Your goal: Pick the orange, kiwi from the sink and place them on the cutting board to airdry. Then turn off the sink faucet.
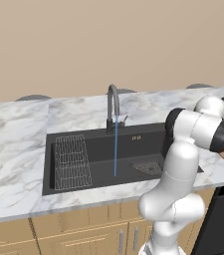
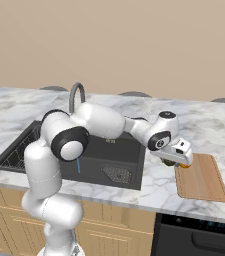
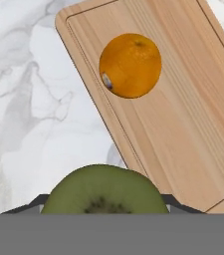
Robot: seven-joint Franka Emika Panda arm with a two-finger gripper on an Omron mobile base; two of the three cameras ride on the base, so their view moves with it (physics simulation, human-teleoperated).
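The olive-green kiwi (image 3: 103,191) sits between my fingers at the bottom of the hand view, with my gripper (image 3: 106,203) shut on it. It hangs over the marble just off the near corner of the wooden cutting board (image 3: 183,114). The orange (image 3: 130,64) rests on that board. In the right base view my gripper (image 2: 175,160) hovers at the left edge of the cutting board (image 2: 201,177), with the orange (image 2: 185,164) peeking out below it. The sink (image 1: 103,149) lies to the left. Its faucet (image 1: 112,107) still runs a thin blue stream (image 1: 116,149).
A wire rack (image 1: 71,162) lies in the sink's left half and a mesh drain plate (image 1: 147,167) on its right floor. Marble counter (image 2: 154,185) surrounds the basin. A dark appliance (image 2: 199,235) stands below the board. The wall rises behind.
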